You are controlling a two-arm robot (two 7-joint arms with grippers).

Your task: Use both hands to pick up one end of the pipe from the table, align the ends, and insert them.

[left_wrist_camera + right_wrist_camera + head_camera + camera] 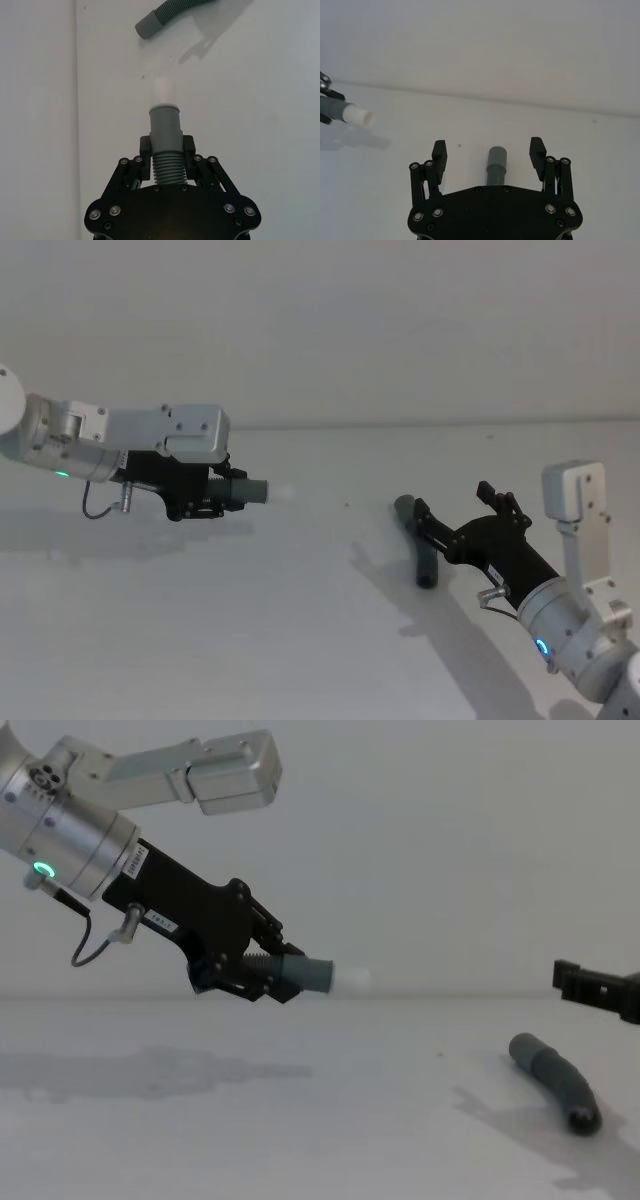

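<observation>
My left gripper (215,492) is shut on one grey pipe piece (248,490) and holds it in the air at the left, above the table (250,640). Its white tip (163,91) points towards the right. The other grey piece (418,540) lies on the table at the right, with its open round mouth (497,154) away from the wall. My right gripper (452,500) hangs open just above this piece, one finger (595,988) clear of it. In the right wrist view the lying piece (496,167) sits between the spread fingers.
A pale grey wall (400,330) rises behind the table's far edge. A small dark speck (347,506) marks the table between the two pipe pieces. The arms throw soft shadows on the white surface.
</observation>
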